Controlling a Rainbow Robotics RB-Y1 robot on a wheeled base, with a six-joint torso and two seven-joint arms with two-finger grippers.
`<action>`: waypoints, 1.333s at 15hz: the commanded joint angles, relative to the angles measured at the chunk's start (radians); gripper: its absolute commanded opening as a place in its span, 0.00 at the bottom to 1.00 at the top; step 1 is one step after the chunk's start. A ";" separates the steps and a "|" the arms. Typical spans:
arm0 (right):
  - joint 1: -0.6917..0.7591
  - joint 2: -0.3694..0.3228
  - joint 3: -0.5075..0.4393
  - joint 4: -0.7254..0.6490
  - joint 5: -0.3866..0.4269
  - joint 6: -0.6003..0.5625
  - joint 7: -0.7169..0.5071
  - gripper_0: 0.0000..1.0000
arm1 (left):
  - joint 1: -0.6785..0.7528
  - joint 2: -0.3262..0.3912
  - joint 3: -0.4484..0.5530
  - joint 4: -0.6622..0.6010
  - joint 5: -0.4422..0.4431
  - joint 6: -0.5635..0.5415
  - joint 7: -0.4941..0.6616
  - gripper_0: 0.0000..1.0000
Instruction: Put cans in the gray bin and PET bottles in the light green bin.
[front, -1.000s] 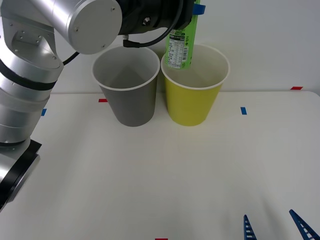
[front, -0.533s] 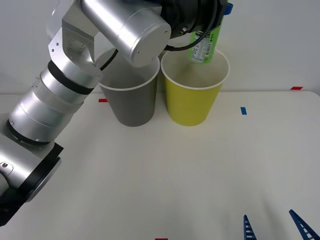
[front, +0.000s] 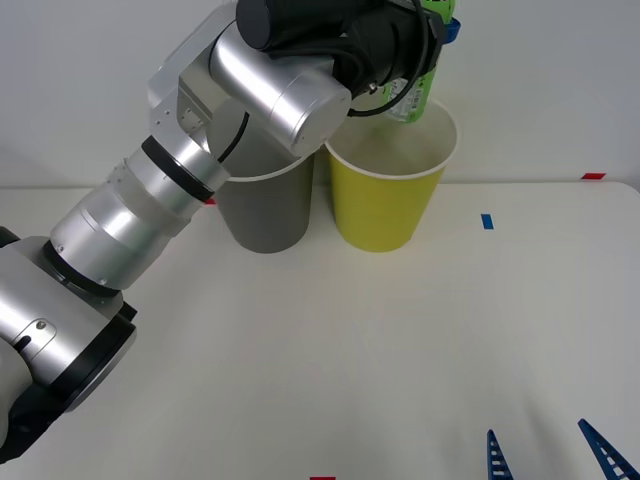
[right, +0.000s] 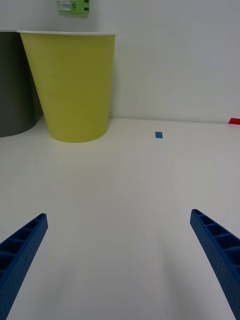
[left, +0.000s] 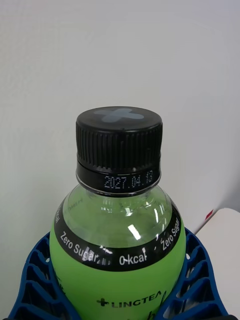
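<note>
The PET bottle (left: 117, 235), clear with a bright green label and a black screw cap, is held aloft above the mouth of the light green bin (front: 385, 205), toward the bin's far rim; its lower end is seen in the right wrist view hanging just over the white rim. It is grasped around the shoulder by the left gripper (left: 119, 287), whose blue ribbed fingers (left: 40, 280) are wrapped against both sides of the label, so the jaws are clenched on the bottle. This high grip is judged to keep the body free below the fingers, so that the bottle can fall straight into the bin when released. The left arm is stretched over the gray bin (front: 262, 215) to reach this spot, which is why the gray bin's opening is partly hidden in the front view. The two bins are set side by side, touching or nearly so, at the back of the white table (front: 350, 350), with the gray one on the robot's left. The right gripper (right: 120, 260) is parked low over the near part of the table, well apart from the bins, with its fingers spread wide and nothing between them. The drop is judged to be the step in hand.
</note>
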 joint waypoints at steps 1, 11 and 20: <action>0.000 0.000 0.000 0.000 0.000 0.000 0.000 1.00 | 0.000 -0.001 -0.001 0.001 0.012 -0.001 0.007 0.00; 0.000 0.000 0.000 0.000 0.000 0.000 0.000 1.00 | 0.001 0.088 -0.001 -0.120 0.073 0.120 0.039 1.00; 0.000 0.000 0.000 0.000 0.000 0.000 0.000 1.00 | 0.254 0.377 0.063 -0.577 0.046 0.250 0.069 1.00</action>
